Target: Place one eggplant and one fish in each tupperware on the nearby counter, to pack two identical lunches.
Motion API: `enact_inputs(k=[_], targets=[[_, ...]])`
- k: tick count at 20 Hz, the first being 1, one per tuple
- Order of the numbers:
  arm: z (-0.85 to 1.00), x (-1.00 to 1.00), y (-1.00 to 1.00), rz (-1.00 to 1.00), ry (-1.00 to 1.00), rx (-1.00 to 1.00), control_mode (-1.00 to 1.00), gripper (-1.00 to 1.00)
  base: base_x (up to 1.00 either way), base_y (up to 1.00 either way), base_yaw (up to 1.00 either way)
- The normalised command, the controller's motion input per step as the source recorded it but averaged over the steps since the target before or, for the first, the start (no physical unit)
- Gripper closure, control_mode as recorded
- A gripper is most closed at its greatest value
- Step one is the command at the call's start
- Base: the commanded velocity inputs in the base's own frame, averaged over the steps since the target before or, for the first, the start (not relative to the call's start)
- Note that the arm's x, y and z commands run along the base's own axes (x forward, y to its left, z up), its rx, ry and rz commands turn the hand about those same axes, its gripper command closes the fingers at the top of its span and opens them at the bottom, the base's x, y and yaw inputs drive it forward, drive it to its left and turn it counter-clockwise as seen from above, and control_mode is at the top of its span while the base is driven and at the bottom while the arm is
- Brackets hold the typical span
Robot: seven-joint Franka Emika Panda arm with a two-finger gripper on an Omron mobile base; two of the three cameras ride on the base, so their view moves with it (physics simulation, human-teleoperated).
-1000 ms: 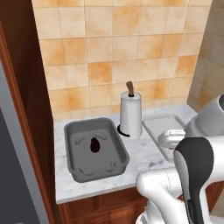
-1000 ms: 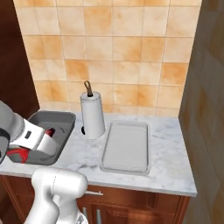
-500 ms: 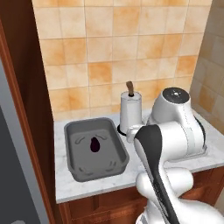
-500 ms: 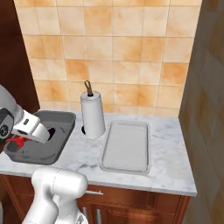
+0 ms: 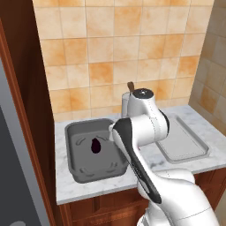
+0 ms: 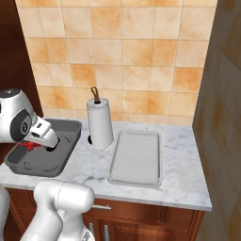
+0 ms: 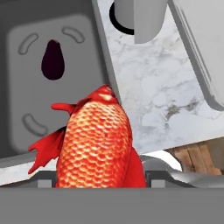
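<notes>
In the left base view, the dark grey tupperware (image 5: 90, 152) is seen on the marble counter (image 5: 88, 187), left of the paper-towel roll (image 5: 125, 104). One eggplant (image 5: 95, 145) lies inside it, near the middle of its floor. The pale tupperware (image 5: 183, 141) is set on the other side of the roll, well apart from the dark one. The roll is largely hidden behind the white arm (image 5: 141, 132), which is bent over the right rim of the dark tupperware.

In the right base view, the roll (image 6: 100, 123) stands between the two containers, the dark grey tupperware (image 6: 44, 149) to its left and the pale tupperware (image 6: 135, 157) just beside it on the right. The gripper (image 6: 40, 145) is held over the dark tupperware, and the red-orange fish (image 6: 29, 146) is seen at it, above the container's floor.

In the hand view, the fish (image 7: 94, 142) is seen close up, standing upright from the bottom edge between the jaws, which are clamped on it; its fins are spread to the left. Behind it, the eggplant (image 7: 53, 59) lies on the floor of the dark tupperware (image 7: 26, 65), left of the base of the roll (image 7: 138, 17). A corner of the pale tupperware (image 7: 201, 57) is seen to the right of the roll, across bare marble.
</notes>
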Motion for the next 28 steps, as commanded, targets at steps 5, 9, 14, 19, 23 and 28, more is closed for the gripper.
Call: enact_inputs(k=[5, 9, 14, 19, 23, 28], targets=[[-0.46, 0.64, 0.35, 0.0, 0.03, 0.0, -1.0, 1.0, 0.0, 0.0, 0.0], [-0.44, 0.56, 0.3, -0.01, 0.0, 0.0, -1.0, 1.0, 0.0, 0.0, 0.0], [-0.48, 0.51, 0.25, -0.03, 0.0, 0.0, -1.0, 1.0, 0.0, 0.0, 0.0], [-0.41, 0.56, 0.14, -0.03, 0.0, 0.0, -1.0, 1.0, 0.0, 0.0, 0.0], [-0.37, 0.56, 0.06, -0.02, 0.0, 0.0, -1.0, 1.0, 0.0, 0.0, 0.0], [-0.37, 0.5, 0.15, -0.02, 0.0, 0.0, -1.0, 1.0, 0.0, 0.0, 0.0]])
